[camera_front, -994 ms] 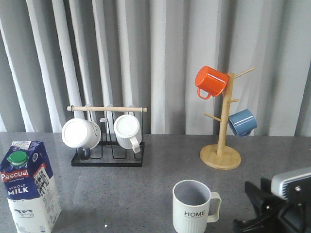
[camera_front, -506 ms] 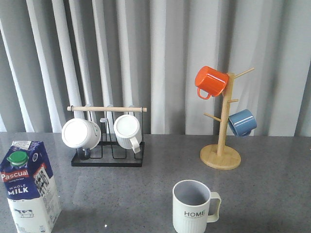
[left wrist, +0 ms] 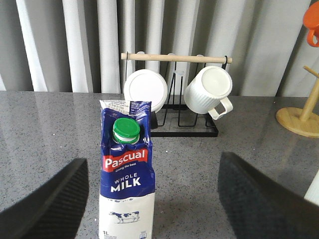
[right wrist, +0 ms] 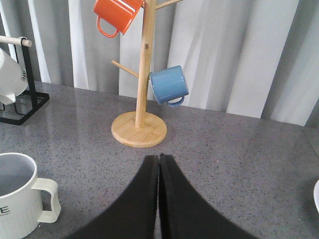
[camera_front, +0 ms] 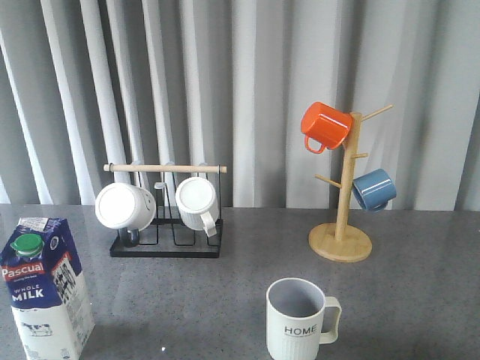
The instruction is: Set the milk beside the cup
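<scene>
the milk [camera_front: 45, 289] stands upright at the near left edge of the grey worktop [camera_front: 240, 255], its green cap and red label facing forward. the cup [camera_front: 298, 319] sits well apart from it toward the near middle-right, handle pointing right, the word "home" on its smooth side. between them the worktop is bare

in the left wrist view the left claw [left wrist: 154, 199] has its two dark fingers [left wrist: 47, 204] spread wide apart, one on either side of the milk [left wrist: 127, 172], neither one touching the carton. in the right wrist view the right claw [right wrist: 159, 199] has its fingers pressed together with nothing between them, high over the worktop, with the cup [right wrist: 22, 199] off to one side

farther back on the left a black wire rack [camera_front: 166, 214] with a wooden bar holds two white mugs [camera_front: 125, 205] on their sides. to the right rear a wooden mug tree [camera_front: 342, 217] carries an orange mug [camera_front: 325, 126] high up and a blue mug [camera_front: 373, 189] lower down. grey and white curtains [camera_front: 240, 97] hang behind everything
</scene>
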Available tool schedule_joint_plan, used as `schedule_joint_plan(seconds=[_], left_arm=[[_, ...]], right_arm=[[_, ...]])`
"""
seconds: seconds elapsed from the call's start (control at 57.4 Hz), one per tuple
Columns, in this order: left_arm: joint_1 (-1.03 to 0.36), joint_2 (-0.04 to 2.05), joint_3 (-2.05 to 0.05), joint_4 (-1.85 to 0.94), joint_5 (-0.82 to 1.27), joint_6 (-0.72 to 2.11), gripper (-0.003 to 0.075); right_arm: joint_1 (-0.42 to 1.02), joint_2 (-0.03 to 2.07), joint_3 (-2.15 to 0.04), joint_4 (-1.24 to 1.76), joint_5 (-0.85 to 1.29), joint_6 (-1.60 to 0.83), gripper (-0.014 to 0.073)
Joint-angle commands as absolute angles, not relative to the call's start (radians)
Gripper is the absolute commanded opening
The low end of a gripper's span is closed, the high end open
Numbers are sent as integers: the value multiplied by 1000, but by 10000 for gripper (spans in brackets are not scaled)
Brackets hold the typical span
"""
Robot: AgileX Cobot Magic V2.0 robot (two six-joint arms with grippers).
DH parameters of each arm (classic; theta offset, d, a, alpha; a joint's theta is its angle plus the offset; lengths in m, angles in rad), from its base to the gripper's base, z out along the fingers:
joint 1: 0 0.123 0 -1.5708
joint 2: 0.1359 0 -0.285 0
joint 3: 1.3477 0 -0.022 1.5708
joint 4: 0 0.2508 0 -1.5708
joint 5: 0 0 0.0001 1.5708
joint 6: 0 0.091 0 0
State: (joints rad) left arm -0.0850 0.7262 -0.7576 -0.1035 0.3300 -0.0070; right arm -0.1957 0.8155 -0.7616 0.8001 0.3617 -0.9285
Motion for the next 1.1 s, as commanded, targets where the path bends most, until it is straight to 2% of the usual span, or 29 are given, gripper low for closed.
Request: schedule_joint_plan(seconds=[0.0, 1.081], left_arm=[[-91, 723, -792, -110, 250, -16, 512], [-91, 723, -792, -129, 243, -17, 512]], right_arm=[[-203, 806, -797, 811, 309, -940, -9], [-203, 806, -797, 811, 309, -939, -9]])
